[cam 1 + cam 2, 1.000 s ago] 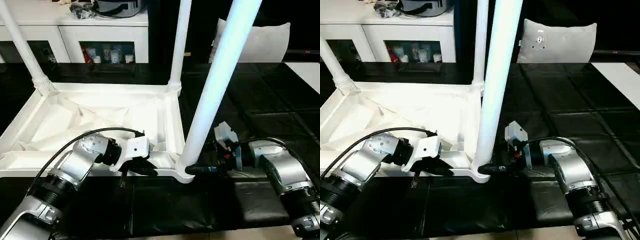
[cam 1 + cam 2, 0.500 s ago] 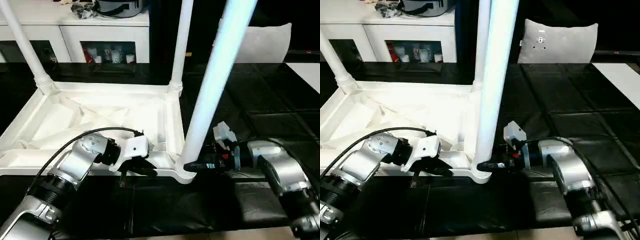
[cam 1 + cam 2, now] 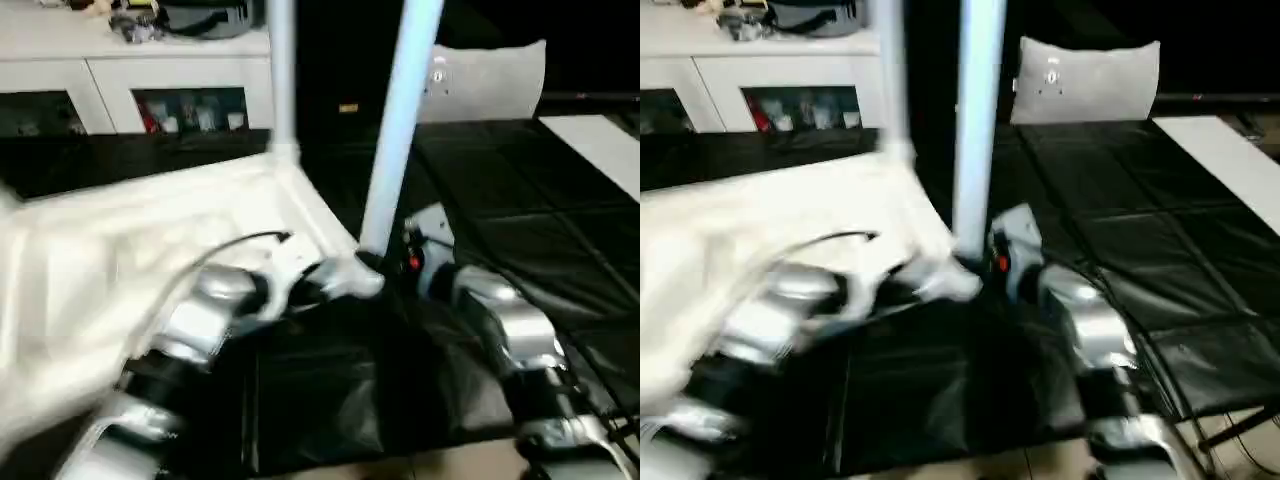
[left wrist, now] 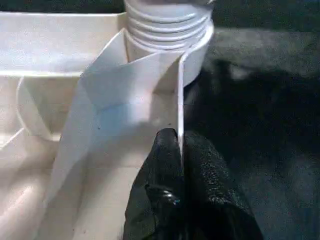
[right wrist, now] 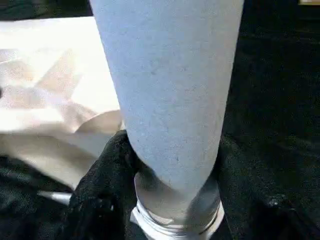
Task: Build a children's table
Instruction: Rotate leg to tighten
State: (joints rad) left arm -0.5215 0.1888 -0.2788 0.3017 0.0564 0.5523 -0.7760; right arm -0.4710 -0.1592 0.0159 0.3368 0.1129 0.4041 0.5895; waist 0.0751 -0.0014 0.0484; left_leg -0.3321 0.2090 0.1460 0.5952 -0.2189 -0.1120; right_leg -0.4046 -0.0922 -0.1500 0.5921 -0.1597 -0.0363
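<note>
Presently the white tabletop (image 3: pixel 120 250) lies underside up across the left half of the head frames, on a black work surface (image 3: pixel 520 190), heavily smeared by motion. Its near right corner sits at centre frame, where a tapered white leg (image 3: pixel 400 110) rises steeply out of the round corner socket (image 3: pixel 362 272) and leaves the top edge. A second leg (image 3: pixel 282 70) stands at the far right corner, upper centre-left of the frame. The left gripper (image 4: pixel 181 185) is closed on the thin upright rim wall of the tabletop, one black finger (image 4: pixel 160 165) on each face of that wall, just short of the ribbed collar of the socket seen in the left wrist view. The right gripper (image 5: pixel 170 165) grips the base of the near leg: black fingers (image 5: pixel 107 170) sit on both sides of the tube directly above its threaded end, in contact with it. The silver right forearm (image 3: pixel 500 330) runs from the lower right of the frame up to that corner. A grey cushion (image 3: pixel 490 80) stands at upper right behind the surface, and a white cabinet (image 3: pixel 130 70) with open shelves occupies the upper left.
</note>
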